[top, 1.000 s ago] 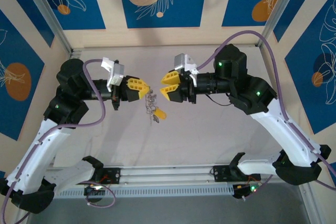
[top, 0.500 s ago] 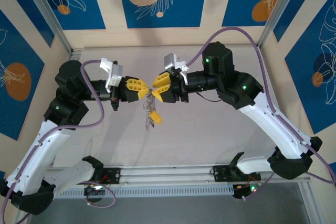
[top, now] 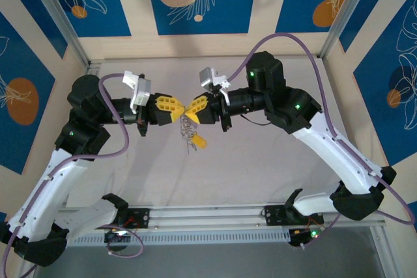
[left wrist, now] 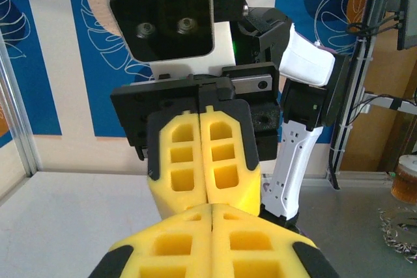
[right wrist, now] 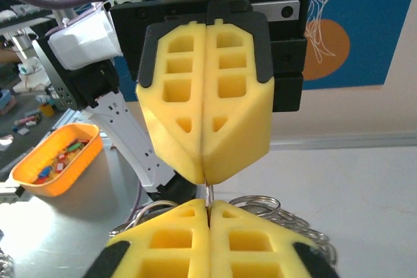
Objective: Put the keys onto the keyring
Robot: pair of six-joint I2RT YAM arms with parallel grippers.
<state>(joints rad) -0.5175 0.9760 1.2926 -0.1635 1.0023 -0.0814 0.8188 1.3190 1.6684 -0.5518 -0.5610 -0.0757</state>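
My left gripper (top: pixel 178 110) and right gripper (top: pixel 193 109) meet tip to tip above the middle of the table, both shut. In the right wrist view my right gripper (right wrist: pixel 208 205) and the left gripper (right wrist: pixel 204 179) each pinch one thin silvery strip of the keyring (right wrist: pixel 210 193) that bridges their tips. Silvery loops (right wrist: pixel 259 201) of the bunch spread behind my fingers. Below the tips hang the small keys (top: pixel 187 133) and a yellow tag (top: pixel 201 141). In the left wrist view the left gripper (left wrist: pixel 213 208) faces the right arm's shut yellow fingers (left wrist: pixel 195 154).
An orange tub (right wrist: pixel 55 157) of small parts sits off the table's left side. A loose heap of silvery rings (left wrist: pixel 399 226) lies beyond the table edge. Aluminium posts (top: pixel 62 21) frame the back corners, and a rail (top: pixel 208 216) runs along the near edge.
The right gripper moved left to meet the left gripper's tip and went from open to shut on the held keyring. The hanging bunch swung slightly. The left arm held still.
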